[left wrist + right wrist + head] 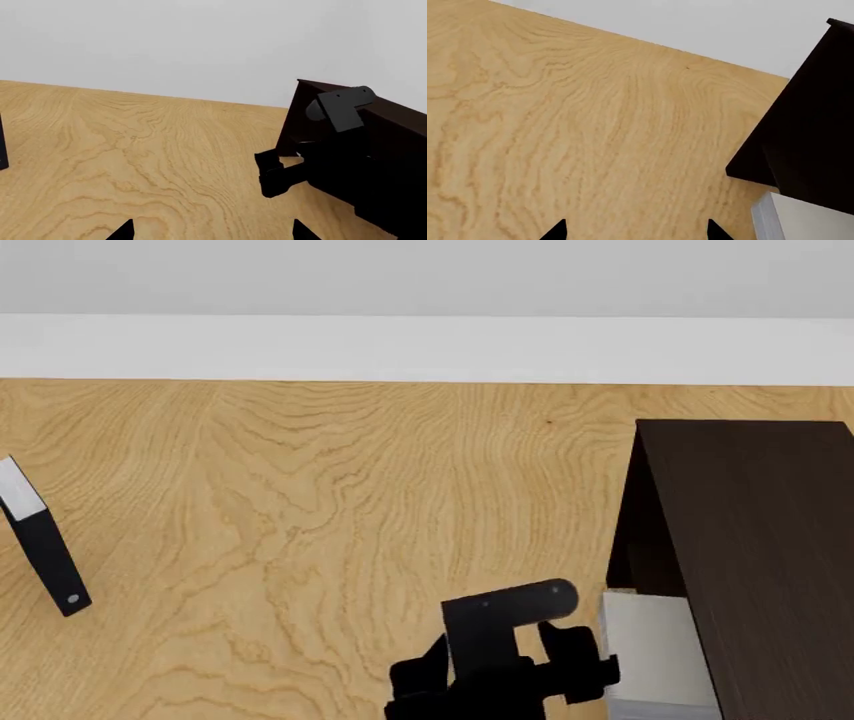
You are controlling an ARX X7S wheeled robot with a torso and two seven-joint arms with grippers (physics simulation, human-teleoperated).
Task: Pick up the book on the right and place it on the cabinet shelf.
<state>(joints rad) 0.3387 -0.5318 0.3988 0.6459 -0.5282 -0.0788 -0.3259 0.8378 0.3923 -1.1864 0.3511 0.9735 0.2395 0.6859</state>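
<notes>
A light-grey book (651, 645) lies at the near right, tight against the open side of the dark cabinet (761, 540); its pale corner (804, 220) also shows in the right wrist view. I cannot tell whether it rests on a cabinet shelf or on the floor. My right gripper (514, 665) hovers just left of the book, open and empty (634, 232). The left wrist view shows that arm (270, 172) beside the cabinet (393, 150). My left gripper (213, 232) is open over bare wood, holding nothing.
A slim black book (40, 550) with a small round mark stands at the far left, and its edge (2, 150) shows in the left wrist view. The wood-grain surface (334, 520) runs back to a white wall.
</notes>
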